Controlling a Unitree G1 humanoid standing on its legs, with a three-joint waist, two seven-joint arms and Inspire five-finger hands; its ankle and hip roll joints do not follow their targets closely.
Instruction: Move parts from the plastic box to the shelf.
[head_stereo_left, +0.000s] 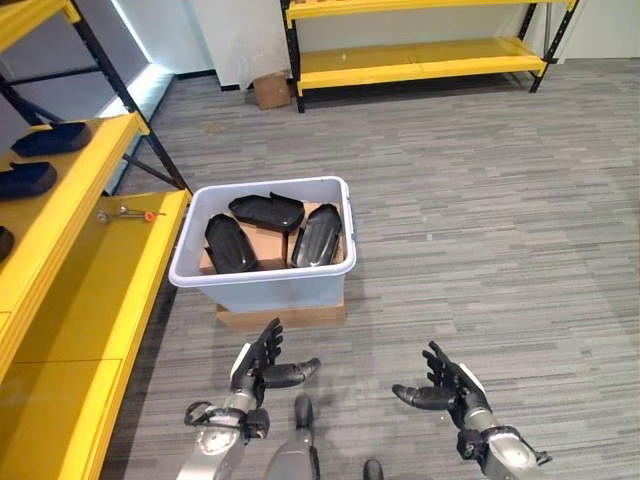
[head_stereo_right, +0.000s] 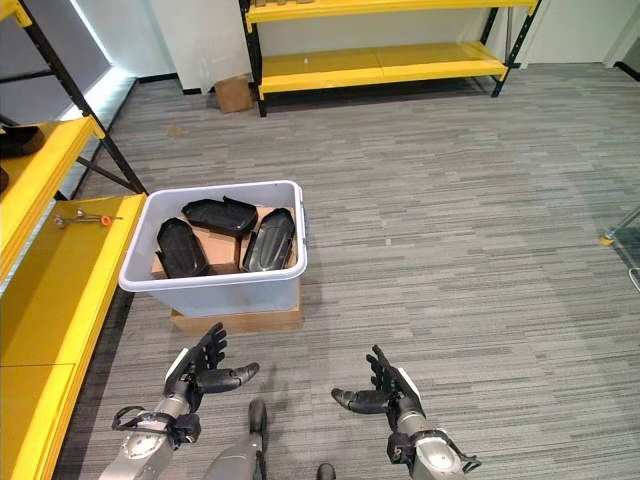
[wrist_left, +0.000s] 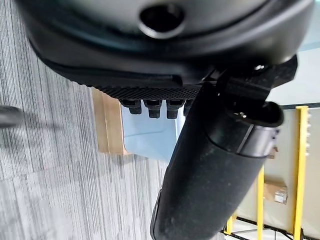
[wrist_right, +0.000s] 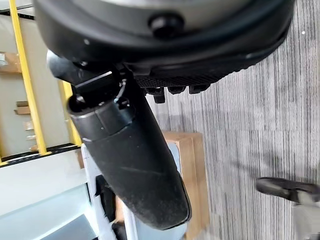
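A pale plastic box (head_stereo_left: 262, 285) stands on a flat cardboard base on the floor and holds three black moulded parts (head_stereo_left: 229, 243) on cardboard. The yellow shelf (head_stereo_left: 90, 300) runs along the left side, with more black parts (head_stereo_left: 48, 139) on its upper level. My left hand (head_stereo_left: 262, 362) hovers open just in front of the box, fingers straight and thumb out. At the same height, further right over bare floor, my right hand (head_stereo_left: 447, 386) is open too. Both hold nothing.
A small tool with an orange tip (head_stereo_left: 125, 212) lies on the lower level of the left shelf. A second yellow rack (head_stereo_left: 420, 55) stands at the far wall with a cardboard box (head_stereo_left: 271, 89) beside it. Grey striped floor stretches to the right.
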